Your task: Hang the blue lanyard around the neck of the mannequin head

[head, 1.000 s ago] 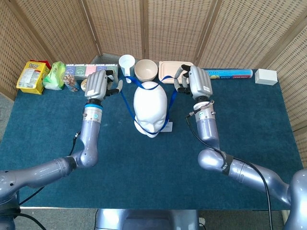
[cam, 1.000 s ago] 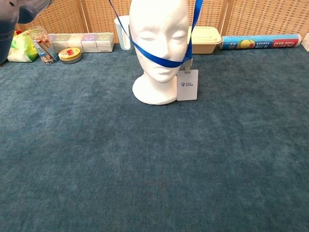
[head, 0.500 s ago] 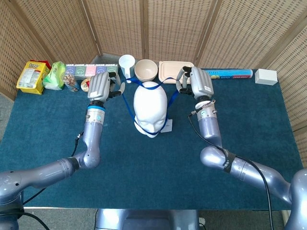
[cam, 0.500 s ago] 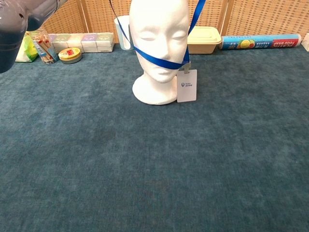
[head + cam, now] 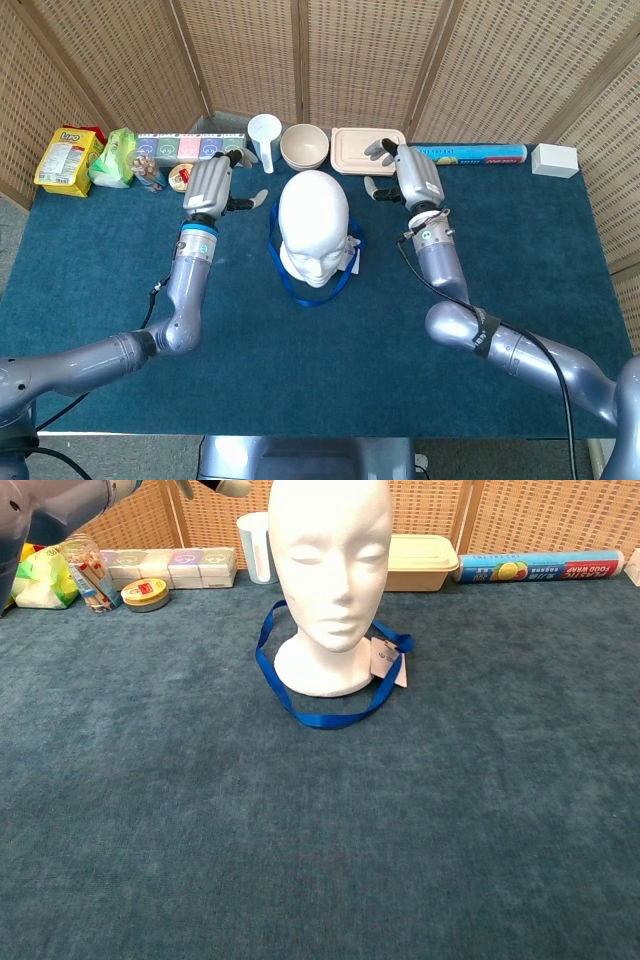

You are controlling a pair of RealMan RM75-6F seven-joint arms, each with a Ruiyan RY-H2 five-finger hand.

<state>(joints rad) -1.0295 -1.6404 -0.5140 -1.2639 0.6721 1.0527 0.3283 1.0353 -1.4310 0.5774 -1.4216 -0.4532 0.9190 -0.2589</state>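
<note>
The white mannequin head (image 5: 315,225) stands upright in the middle of the blue cloth. The blue lanyard (image 5: 311,297) lies slack in a loop around its neck and base, resting on the cloth (image 5: 330,718). Its white badge (image 5: 385,660) leans against the base on the robot's right side. My left hand (image 5: 212,185) hovers beside the head on the left, holding nothing, fingers apart. My right hand (image 5: 412,172) hovers on the other side, fingers spread and empty. In the chest view only the left forearm (image 5: 60,500) and left fingertips (image 5: 215,486) show at the top edge.
Along the back edge stand snack bags (image 5: 68,158), a row of small boxes (image 5: 185,147), a tin (image 5: 180,178), a white cup (image 5: 264,130), a bowl (image 5: 305,147), a lidded container (image 5: 368,150), a wrap box (image 5: 470,153) and a white box (image 5: 554,160).
Both hands have let go of the lanyard. It slid down from across the face and now lies loose around the neck and base, and the badge dropped with it.
</note>
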